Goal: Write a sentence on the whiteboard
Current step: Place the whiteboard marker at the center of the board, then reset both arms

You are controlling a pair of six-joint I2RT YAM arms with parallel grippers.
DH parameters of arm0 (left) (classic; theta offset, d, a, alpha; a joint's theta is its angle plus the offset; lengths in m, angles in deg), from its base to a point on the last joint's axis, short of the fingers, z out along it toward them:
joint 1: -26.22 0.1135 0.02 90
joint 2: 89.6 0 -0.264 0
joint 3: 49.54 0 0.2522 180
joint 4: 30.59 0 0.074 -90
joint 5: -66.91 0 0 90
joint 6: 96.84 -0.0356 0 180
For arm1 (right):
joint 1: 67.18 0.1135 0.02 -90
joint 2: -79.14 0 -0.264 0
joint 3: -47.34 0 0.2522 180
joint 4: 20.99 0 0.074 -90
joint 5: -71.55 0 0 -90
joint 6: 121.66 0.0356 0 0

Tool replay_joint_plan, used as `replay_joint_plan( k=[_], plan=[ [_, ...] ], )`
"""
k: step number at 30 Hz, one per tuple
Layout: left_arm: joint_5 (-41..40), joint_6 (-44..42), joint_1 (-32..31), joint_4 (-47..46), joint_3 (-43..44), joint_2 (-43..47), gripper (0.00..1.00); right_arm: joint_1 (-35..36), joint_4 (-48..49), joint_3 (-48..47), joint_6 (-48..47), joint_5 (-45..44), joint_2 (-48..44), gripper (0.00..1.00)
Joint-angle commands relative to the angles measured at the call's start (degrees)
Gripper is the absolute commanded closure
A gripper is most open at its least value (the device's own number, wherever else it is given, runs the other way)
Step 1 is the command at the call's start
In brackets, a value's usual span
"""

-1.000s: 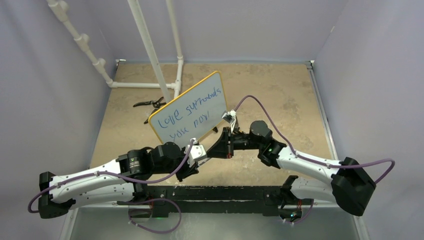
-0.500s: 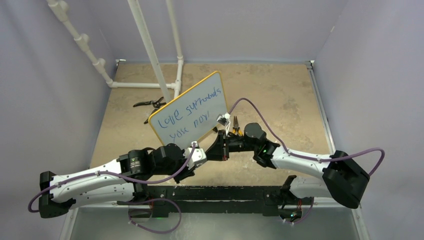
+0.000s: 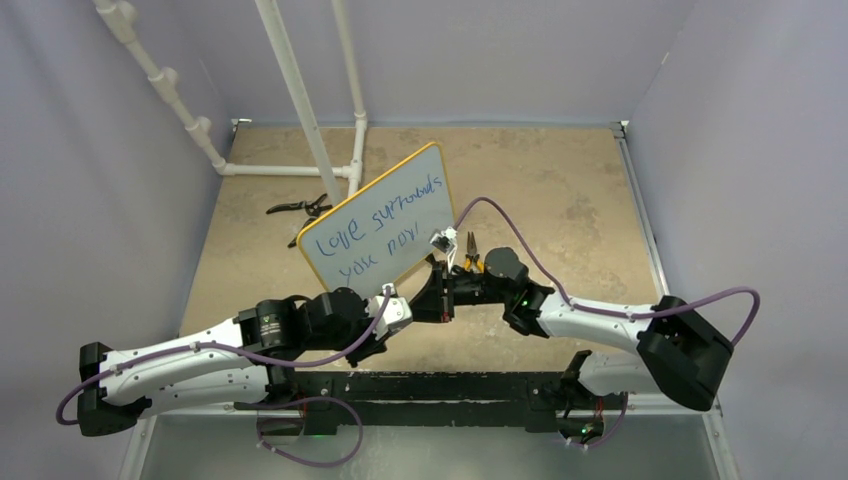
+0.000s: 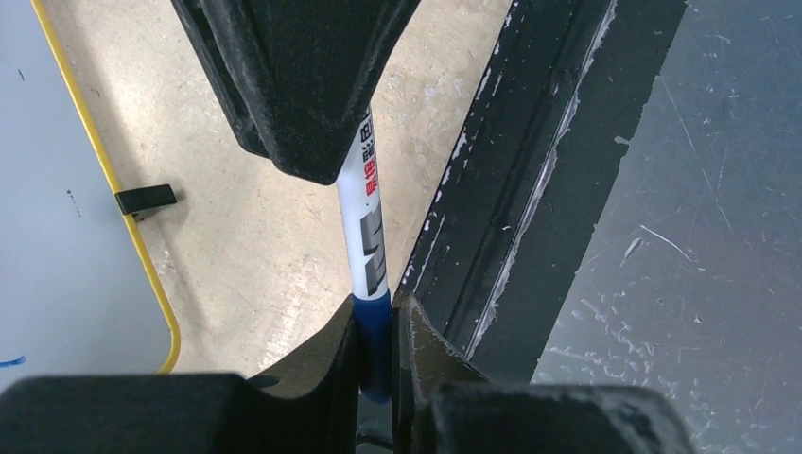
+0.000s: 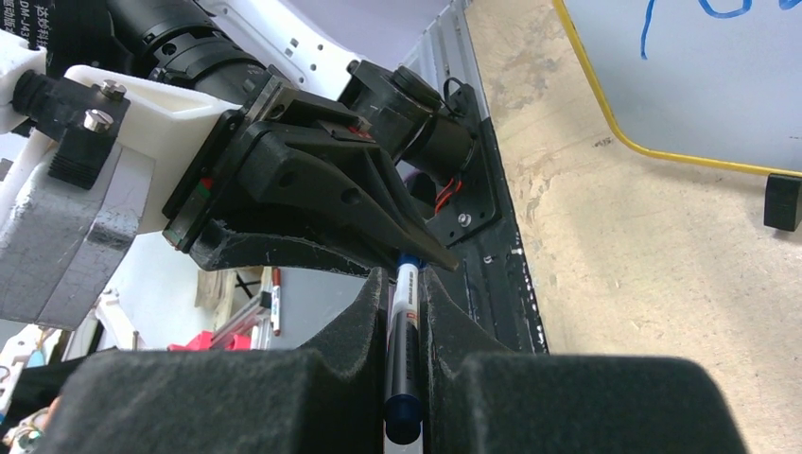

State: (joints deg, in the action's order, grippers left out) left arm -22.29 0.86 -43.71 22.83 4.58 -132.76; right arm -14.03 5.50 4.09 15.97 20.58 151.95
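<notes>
My left hand point(image 4: 375, 314) is clamped on the dark blue end of a slim white-barrelled marker point(image 4: 365, 213) with printed labels. My right hand point(image 5: 404, 284) is closed on the same marker point(image 5: 401, 326) further up the barrel, with its own blue end sitting back between my fingers. The two hands meet nose to nose over the near strip of the beige stone-look worktop point(image 3: 560, 200), left hand point(image 3: 392, 308) on the left, right hand point(image 3: 440, 293) on the right.

The marker's long axis runs straight from one hand into the other, roughly along the near edge. I think any pull-apart, capping or hand-over has to go along that line. I can't tell if the blue end in the left hand is a cap or the butt.

The pale grey-white rectangular whiteboard point(image 3: 418, 172) with a thin yellow frame stands propped on small black feet just beyond both hands, on the far side, face tilted back toward me. Its lower edge is near the left hand, and one black foot point(image 5: 782, 200) shows near the right hand. The right hand looks a bit nearer the board's lower right corner.

The blue handwritten sentence point(image 3: 378, 232) sits on the board in two lines, about "love surrounds you now". The writing looks done, so I read this as the closing marker handling, not a stroke
</notes>
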Motion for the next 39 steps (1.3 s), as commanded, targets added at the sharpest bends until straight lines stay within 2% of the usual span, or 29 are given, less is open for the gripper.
replay_joint_plan(
  k=[1,4,10,13,16,19,20,22,26,29,36,39],
  plan=[
    [-1.7,-4.8,0.0,-33.2,4.3,-0.2,1.00,6.3,-6.1,0.1,3.3,2.1,-0.9,1.00],
    [-3.8,-4.6,0.0,-30.1,5.0,-1.0,1.00,3.6,-16.8,-0.8,1.5,-6.5,-6.3,1.00],
    [-9.8,-3.8,0.0,-27.0,5.4,-1.4,0.53,-10.2,-31.7,0.3,-3.2,-13.2,-12.0,1.00],
    [-11.5,-3.6,0.2,-27.7,4.7,-0.9,0.36,-13.8,-36.2,-0.2,-7.3,-17.0,-10.4,1.00],
    [-12.9,-2.9,1.4,-27.4,4.6,-0.9,0.28,-15.7,-36.3,-0.8,-10.0,-18.9,-6.4,1.00],
    [-14.4,-1.6,3.8,-27.4,5.0,-1.1,0.24,-16.5,-35.1,-2.4,-11.3,-21.9,-1.2,0.99],
    [-14.4,-1.2,4.9,-27.7,5.1,-1.2,0.24,-16.7,-34.9,-3.2,-11.9,-22.9,0.5,0.95],
    [-13.6,-0.1,7.6,-28.7,5.4,-1.1,0.23,-17.3,-34.8,-5.3,-12.5,-25.2,3.2,0.78],
    [-13.0,1.2,11.1,-30.7,6.8,-1.6,0.22,-18.2,-36.5,-9.3,-14.5,-30.8,4.5,0.30],
    [-14.1,1.2,11.1,-31.7,9.1,-3.2,0.21,-19.9,-39.3,-12.2,-16.4,-35.4,2.6,0.03],
    [-17.1,-0.5,11.4,-30.6,20.5,-11.4,0.19,-30.2,-43.7,-14.5,-20.4,-37.9,-6.9,0.01],
    [-20.6,-1.2,12.5,-28.8,26.2,-14.3,0.19,-31.8,-44.5,-15.2,-22.7,-43.1,-13.7,0.01]
  ],
)
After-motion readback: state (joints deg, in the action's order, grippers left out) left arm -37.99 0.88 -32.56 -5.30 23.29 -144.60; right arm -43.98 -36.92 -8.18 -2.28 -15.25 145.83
